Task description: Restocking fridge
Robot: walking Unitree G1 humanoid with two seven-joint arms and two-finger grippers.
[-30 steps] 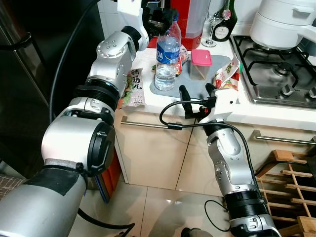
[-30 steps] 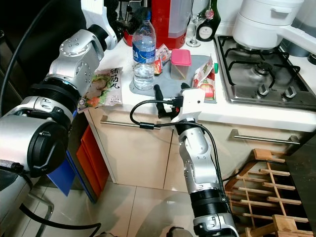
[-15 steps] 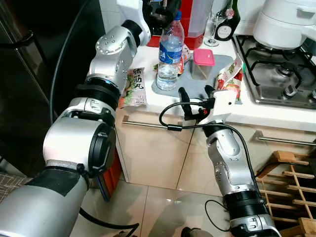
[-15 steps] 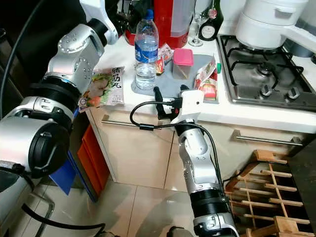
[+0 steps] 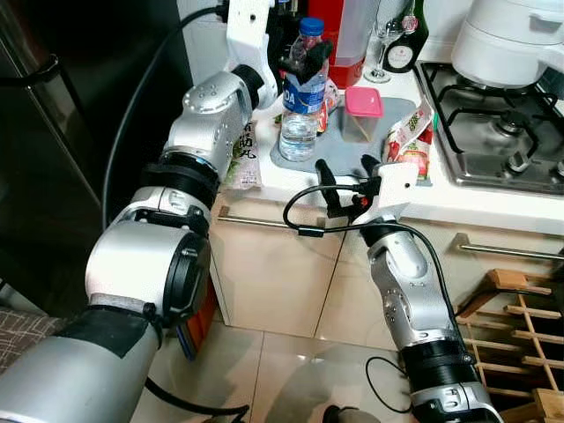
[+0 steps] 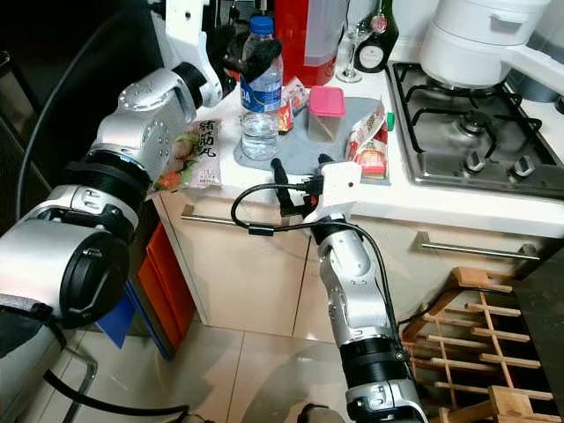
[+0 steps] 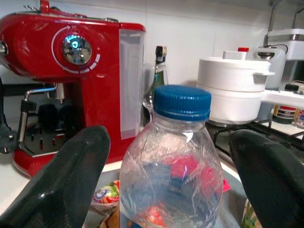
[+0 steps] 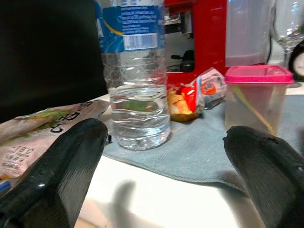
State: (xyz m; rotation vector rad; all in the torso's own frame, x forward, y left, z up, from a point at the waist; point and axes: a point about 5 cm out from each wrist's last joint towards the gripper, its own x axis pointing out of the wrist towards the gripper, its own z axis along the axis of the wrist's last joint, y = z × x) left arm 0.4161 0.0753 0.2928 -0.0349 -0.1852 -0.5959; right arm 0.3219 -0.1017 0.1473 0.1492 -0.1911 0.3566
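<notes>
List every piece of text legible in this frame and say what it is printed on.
"18C", partly cut off: on the frozen food packet, right wrist view.
Large Chinese characters on that packet: visible, too blurred to transcribe with confidence.
Water bottle blue label with barcode: print too small to read.
Snack wrapper logo: blurred.
Red carton beside the hob: print unreadable.
Wine bottle label: unreadable.

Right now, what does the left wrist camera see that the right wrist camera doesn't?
Left wrist view: the bottle's blue cap between the open left claw's fingers, a white pot on the stove, the red machine's dial. Right wrist view: a pink-lidded box, a grey mat, a pale pink and white packet, framed by the open right claw. Shared: the bottle, the red machine, a snack bag.
</notes>
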